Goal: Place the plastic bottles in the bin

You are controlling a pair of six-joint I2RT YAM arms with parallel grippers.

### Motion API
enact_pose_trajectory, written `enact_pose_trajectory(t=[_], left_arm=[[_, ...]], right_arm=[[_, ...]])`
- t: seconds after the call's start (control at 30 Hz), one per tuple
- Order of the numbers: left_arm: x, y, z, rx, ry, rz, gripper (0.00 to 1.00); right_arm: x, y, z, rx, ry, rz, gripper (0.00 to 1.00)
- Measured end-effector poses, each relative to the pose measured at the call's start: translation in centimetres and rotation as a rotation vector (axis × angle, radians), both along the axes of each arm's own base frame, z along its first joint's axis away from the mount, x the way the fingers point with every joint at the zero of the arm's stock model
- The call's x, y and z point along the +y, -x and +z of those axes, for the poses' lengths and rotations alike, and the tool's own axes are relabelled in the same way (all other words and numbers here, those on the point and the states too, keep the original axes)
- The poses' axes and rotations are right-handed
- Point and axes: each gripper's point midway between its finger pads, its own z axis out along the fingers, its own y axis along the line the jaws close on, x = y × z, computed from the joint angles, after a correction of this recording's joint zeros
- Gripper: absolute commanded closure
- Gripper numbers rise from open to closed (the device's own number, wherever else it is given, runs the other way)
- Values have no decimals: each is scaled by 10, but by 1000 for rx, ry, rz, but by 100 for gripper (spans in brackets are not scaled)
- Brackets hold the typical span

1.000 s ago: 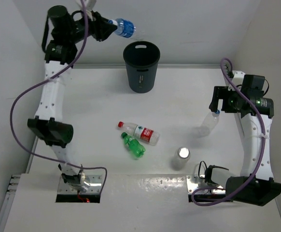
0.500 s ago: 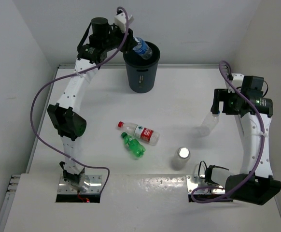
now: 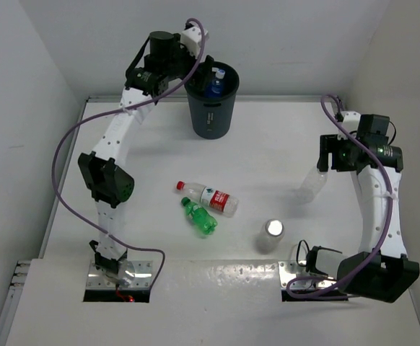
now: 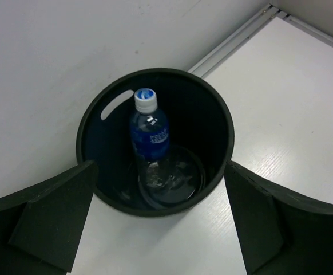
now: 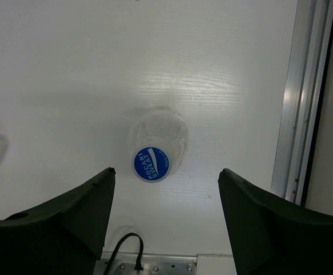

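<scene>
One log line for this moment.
left gripper open over dark grey round bin | blue-labelled clear plastic bottle inside bin | right gripper open above upright blue-capped clear bottle

A white worktop [image 3: 152, 158] meets pale walls at the back and sides. A dark grey round bin [image 3: 211, 119] stands upright at the far edge, near the middle. Around the centre two bottles lie on their sides, just beside each other: a clear red-capped bottle [image 3: 211, 198] with a red-and-white label, and nearer the front a green bottle [image 3: 200, 217]. To their right a silvery-topped bottle [image 3: 270, 236] stands upright. Further right, apart from the others, a clear blue-capped bottle [image 3: 313, 184] stands upright near the side rail.
</scene>
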Motion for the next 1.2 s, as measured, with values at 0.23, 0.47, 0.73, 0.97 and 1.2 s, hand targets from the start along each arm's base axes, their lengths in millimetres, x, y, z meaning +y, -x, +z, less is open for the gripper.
enact_pose_trajectory(t=[0.23, 0.47, 0.73, 0.97, 1.2], left_arm=[[25, 47, 49, -55, 3, 36, 0], [62, 128, 95, -122, 29, 44, 0], [94, 153, 45, 1, -15, 93, 0], [122, 168, -10, 137, -42, 145, 0], [144, 195, -41, 186, -64, 152, 2]], right_arm=[[-2, -7, -7, -11, 9, 12, 28], [-2, -9, -18, -5, 9, 15, 31], [-2, -12, -35, 31, -2, 24, 54], [3, -17, -41, 42, -32, 52, 83], [22, -38, 3, -12, -76, 105, 96]])
